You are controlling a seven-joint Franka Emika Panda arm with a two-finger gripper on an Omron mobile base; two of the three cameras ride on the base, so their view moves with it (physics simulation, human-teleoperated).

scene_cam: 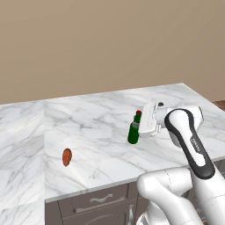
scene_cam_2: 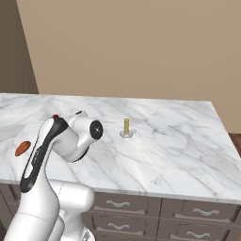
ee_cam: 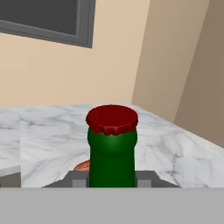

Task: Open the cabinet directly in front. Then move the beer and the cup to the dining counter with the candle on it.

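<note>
You've got the pincer clamped on the neck of the beer, which stands upright on the white marble table, roughly mid-depth and toward the right half. The candle stands just to the right of the arm, well back from the near edge. A small reddish-brown thing lies off to the left, nearer the front edge. Lots of bare marble out to the right and far side.
</note>
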